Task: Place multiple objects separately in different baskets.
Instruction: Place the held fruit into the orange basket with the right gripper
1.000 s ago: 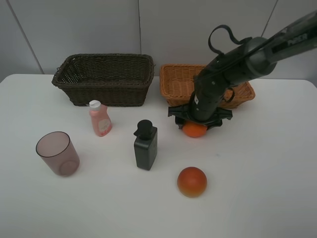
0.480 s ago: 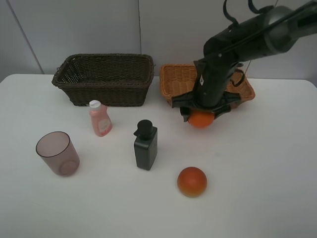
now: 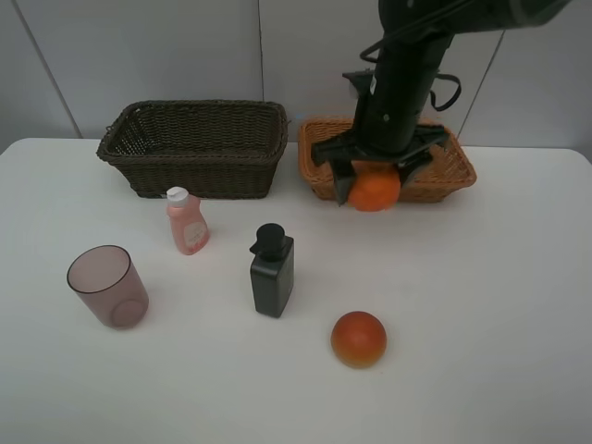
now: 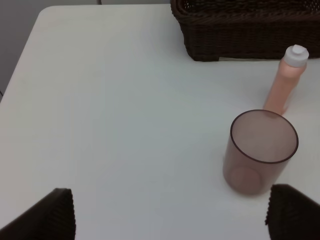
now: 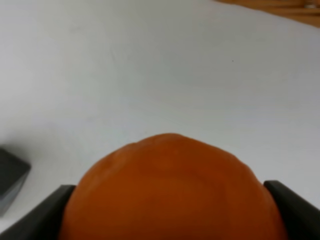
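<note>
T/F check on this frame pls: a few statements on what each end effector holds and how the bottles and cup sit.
1. The right end effector holds the orange. True.
2. The pink bottle lies inside the dark basket. False: it stands upright on the table, in front of that basket.
3. The cup stands upright and empty. True.
4. The left end effector grips the cup. False: it is open, and the cup sits clear of it.
5. The pump bottle has tipped over. False: it stands upright.
</note>
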Robot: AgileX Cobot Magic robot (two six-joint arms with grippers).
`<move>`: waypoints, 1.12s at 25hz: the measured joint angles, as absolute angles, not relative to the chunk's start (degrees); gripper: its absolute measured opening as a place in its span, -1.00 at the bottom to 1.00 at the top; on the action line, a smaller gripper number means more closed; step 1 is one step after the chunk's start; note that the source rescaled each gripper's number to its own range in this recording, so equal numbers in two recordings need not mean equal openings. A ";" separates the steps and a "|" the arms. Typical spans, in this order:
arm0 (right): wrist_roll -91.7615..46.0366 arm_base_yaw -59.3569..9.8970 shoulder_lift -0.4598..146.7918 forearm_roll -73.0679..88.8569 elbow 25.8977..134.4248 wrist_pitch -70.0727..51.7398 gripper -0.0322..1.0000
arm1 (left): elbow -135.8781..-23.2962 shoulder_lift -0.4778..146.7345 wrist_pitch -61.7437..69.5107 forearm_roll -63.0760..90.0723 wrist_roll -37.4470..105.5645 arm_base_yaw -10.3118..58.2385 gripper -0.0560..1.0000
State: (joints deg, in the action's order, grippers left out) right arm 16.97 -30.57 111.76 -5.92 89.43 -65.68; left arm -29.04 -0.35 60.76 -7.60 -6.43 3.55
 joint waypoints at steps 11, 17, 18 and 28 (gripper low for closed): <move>13.97 -26.88 117.59 -6.62 106.93 -68.47 -0.21 | -29.04 -0.35 60.76 -7.60 -6.43 3.55 0.97; 13.84 -25.35 124.18 -6.72 113.85 -61.68 -0.21 | -29.04 -0.35 60.76 -7.60 -6.43 3.55 0.97; 13.84 -25.02 124.90 -6.66 114.07 -60.01 -0.21 | -29.04 -0.35 60.76 -7.60 -6.43 3.55 0.97; 13.84 -21.93 132.69 -8.02 114.36 -49.99 -0.21 | -29.04 -0.35 60.76 -7.60 -6.43 3.55 0.97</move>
